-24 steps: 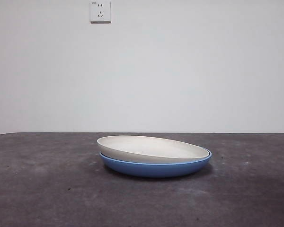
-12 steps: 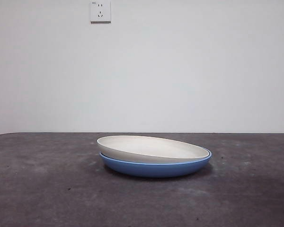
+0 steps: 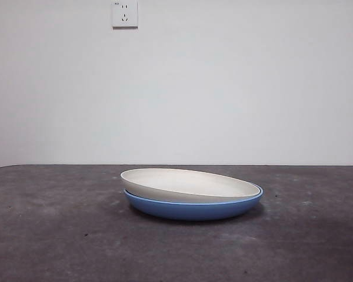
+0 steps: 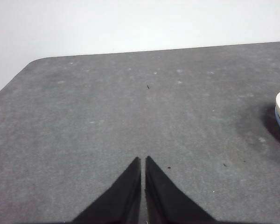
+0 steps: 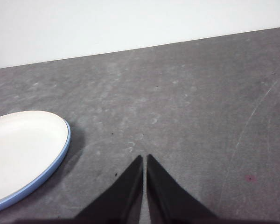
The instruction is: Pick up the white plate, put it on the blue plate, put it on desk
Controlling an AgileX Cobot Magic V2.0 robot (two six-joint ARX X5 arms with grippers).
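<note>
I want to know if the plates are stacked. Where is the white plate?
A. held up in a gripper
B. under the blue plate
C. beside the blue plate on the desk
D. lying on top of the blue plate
D: the white plate rests tilted in the blue plate, and both grippers are away from it, shut.

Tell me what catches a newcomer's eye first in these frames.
The round, matte cream-white plate sits tilted inside the glossy round blue plate, mid-way across the rough dark grey desk. A white wall socket hangs high on the bare wall. Both end effectors, left and right, are shut over bare desk beside the stack.
</note>
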